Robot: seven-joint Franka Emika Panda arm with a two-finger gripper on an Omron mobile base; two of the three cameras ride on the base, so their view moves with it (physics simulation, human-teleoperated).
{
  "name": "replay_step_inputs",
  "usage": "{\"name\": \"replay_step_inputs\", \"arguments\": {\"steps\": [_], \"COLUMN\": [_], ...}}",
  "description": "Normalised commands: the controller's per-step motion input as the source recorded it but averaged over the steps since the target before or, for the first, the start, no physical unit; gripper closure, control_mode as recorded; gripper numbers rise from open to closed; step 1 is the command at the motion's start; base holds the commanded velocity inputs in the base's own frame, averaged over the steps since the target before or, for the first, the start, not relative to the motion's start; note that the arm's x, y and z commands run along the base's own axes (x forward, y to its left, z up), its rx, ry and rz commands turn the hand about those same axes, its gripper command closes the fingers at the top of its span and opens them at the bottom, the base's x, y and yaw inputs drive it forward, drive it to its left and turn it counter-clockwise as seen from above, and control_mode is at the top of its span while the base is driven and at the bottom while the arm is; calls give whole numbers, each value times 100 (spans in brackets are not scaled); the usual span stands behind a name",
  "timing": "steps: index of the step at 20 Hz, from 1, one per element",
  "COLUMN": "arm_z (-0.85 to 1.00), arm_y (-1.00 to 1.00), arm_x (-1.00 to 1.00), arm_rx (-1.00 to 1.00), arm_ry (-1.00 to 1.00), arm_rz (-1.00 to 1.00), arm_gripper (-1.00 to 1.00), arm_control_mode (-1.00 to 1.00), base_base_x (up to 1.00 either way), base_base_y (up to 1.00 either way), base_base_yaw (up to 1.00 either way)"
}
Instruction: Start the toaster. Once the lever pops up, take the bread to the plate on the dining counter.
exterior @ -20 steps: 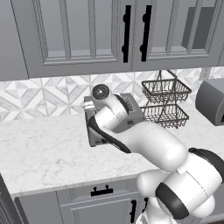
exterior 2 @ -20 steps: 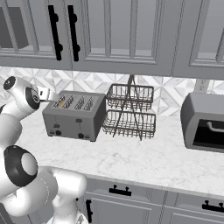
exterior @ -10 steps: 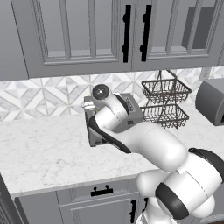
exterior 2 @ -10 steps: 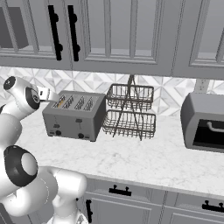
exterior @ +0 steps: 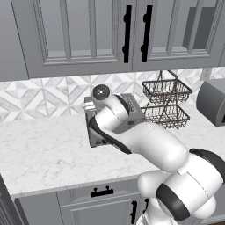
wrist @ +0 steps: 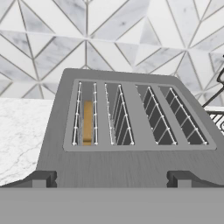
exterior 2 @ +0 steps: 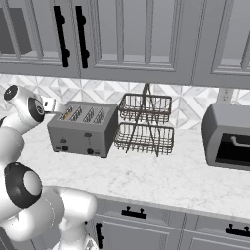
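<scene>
We see a boxy grey metal four-slot toaster (exterior 2: 84, 129) standing on a white marble bench (exterior 2: 161, 176), close to a diamond-patterned tile wall. A flat tan-brown slice of bread (wrist: 87, 123) sits down inside the slot furthest left in the hand view, its top edge below the rim. Our tool (wrist: 111, 179) hovers above the toaster's near edge, its two dark fingertips (wrist: 41, 179) spread wide apart and holding nothing. Just beside the toaster, on the side away from the arm, stands a two-tier black wire basket rack (exterior 2: 145, 124), nearly touching the toaster's end. Further along the bench sits a larger grey toaster oven (exterior 2: 228, 136) with a dark door. Grey wall cabinets (exterior 2: 122, 39) with black handles hang overhead, above the arm
</scene>
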Motion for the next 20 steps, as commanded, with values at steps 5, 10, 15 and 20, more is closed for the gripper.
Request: {"name": "replay_step_inputs", "arguments": {"steps": [5, 10, 15, 20], "arm_z": [0, 0, 0, 0], "arm_y": [0, 0, 0, 0], "arm_x": [0, 0, 0, 0], "arm_rx": [0, 0, 0, 0], "arm_ry": [0, 0, 0, 0], "arm_rz": [0, 0, 0, 0], "arm_gripper": [-100, -100, -100, -100], "arm_control_mode": [-100, -100, -100, -100], "base_base_x": [0, 0, 0, 0], "base_base_y": [0, 0, 0, 0], "base_base_yaw": [0, 0, 0, 0]}}
